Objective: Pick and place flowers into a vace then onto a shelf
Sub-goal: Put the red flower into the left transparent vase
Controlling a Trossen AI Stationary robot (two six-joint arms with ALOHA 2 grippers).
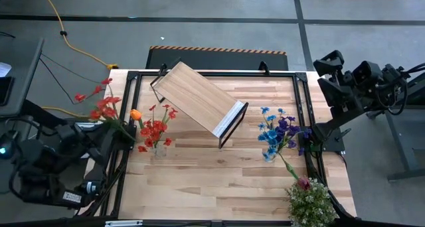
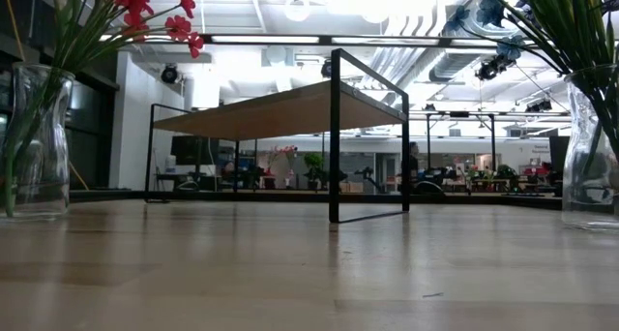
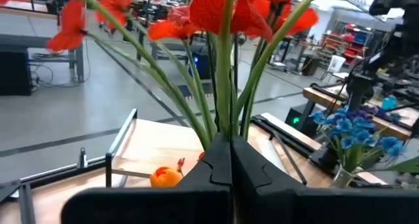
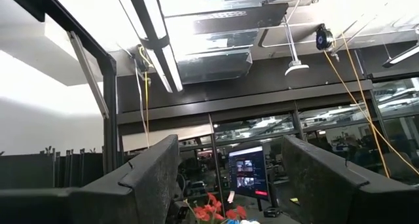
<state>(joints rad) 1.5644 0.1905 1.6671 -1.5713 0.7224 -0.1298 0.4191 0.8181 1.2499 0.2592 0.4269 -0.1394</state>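
Observation:
My left gripper (image 1: 123, 129) is at the table's left edge, shut on a bunch of red sprays (image 1: 99, 106), whose blooms (image 3: 216, 11) fan out past its fingers. The orange tulip (image 1: 135, 114) shows close beside the fingers (image 3: 165, 177). A glass vase (image 2: 34, 142) with more red flowers (image 1: 156, 133) stands just right of the gripper. Blue and purple blooms (image 1: 275, 135) stand in a second vase (image 2: 590, 147) on the right. The dark pink rose (image 1: 303, 183) lies near the right front corner. The shelf (image 1: 199, 97) stands slantwise at the far middle. My right gripper (image 4: 229, 178) is open, off the table's right side, pointing up. My left gripper pinches several green stems of the red sprays (image 3: 224, 129) between its two shut fingers, which lie across the stems. The stems rise beyond the fingertips and the blooms spread out over the table's left edge (image 1: 93, 97). The stems' lower ends stick out to the right past the gripper.
A bushy green plant (image 1: 309, 204) sits at the right front corner. A black metal frame (image 1: 305, 114) runs around the table's edges. The shelf's black legs (image 2: 335, 137) stand on the table between the two vases. Bare wood (image 1: 219, 180) lies in the near middle.

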